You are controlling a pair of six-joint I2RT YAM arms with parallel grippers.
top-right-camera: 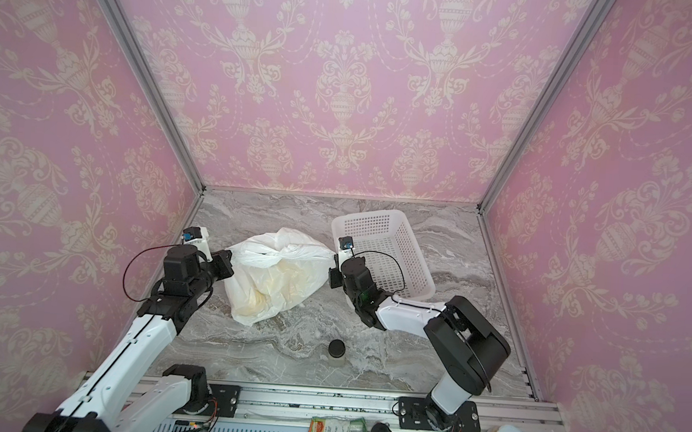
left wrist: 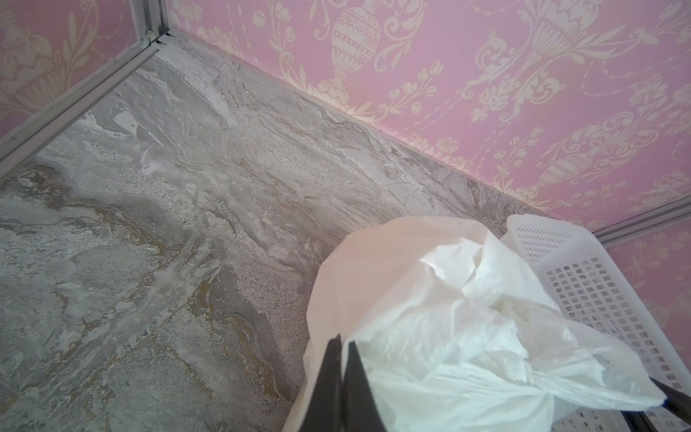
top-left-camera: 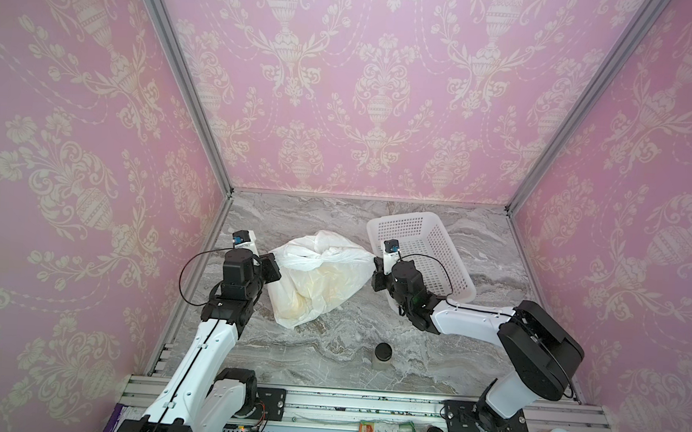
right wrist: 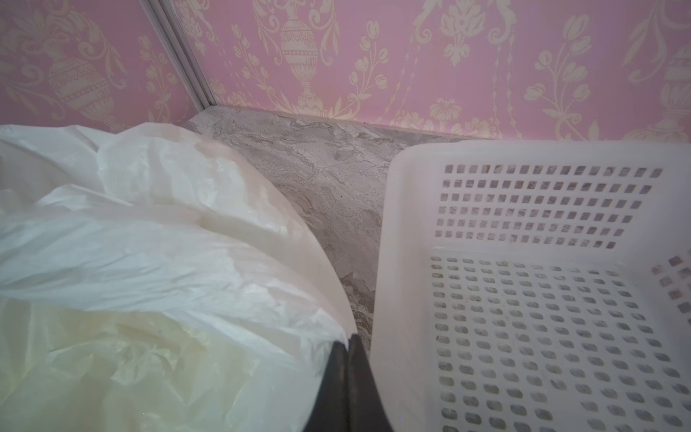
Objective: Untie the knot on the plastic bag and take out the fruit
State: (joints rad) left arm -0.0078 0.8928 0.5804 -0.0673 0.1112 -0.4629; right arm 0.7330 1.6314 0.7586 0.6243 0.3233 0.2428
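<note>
My left hand (left wrist: pixel 344 340) clamps the 9 o'clock edge of the thin translucent white plastic bag (top-left-camera: pixel 319 282), mid-table. My right hand (right wrist: pixel 348 339) clamps its 3 o'clock edge, just beside the white perforated basket (top-left-camera: pixel 418 230). The grey marble table (top-left-camera: pixel 326 361) lies open toward 6 o'clock.

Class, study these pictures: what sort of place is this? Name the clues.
Probably a staged robot test booth, not a real home: wallpaper panels in aluminium framing, a marble-look tabletop, and robot arms bolted to a front rail.
</note>
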